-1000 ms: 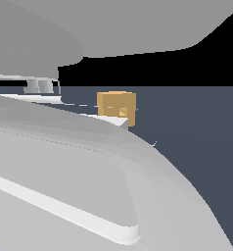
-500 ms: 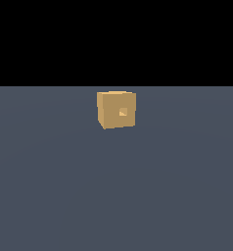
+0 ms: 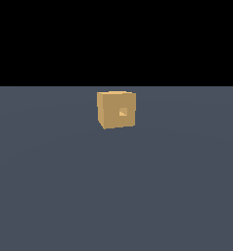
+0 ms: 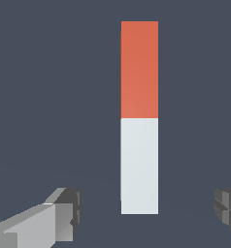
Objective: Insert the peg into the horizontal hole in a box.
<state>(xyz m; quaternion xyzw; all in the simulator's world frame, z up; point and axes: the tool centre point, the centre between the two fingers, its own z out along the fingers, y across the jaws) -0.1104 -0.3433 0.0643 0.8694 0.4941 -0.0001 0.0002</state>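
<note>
Gone from the exterior view is the arm that filled it a second ago; only the matte tan box [image 3: 116, 110] sits on the grey tabletop [image 3: 116, 196], its small square hole [image 3: 123, 112] facing the camera. From the wrist, the peg [image 4: 139, 117], a flat-faced bar half red-orange, half white, lies lengthwise between the jaws, which are spread wide apart and clear of it.

The floor [image 3: 116, 196] around the box [image 3: 116, 109] is bare on every visible side, and nothing stands before its hole [image 3: 123, 112]. In the wrist view the peg [image 4: 139, 116] (half red-orange, half white) lies flat, with bare floor between it and each spread fingertip [image 4: 69, 208].
</note>
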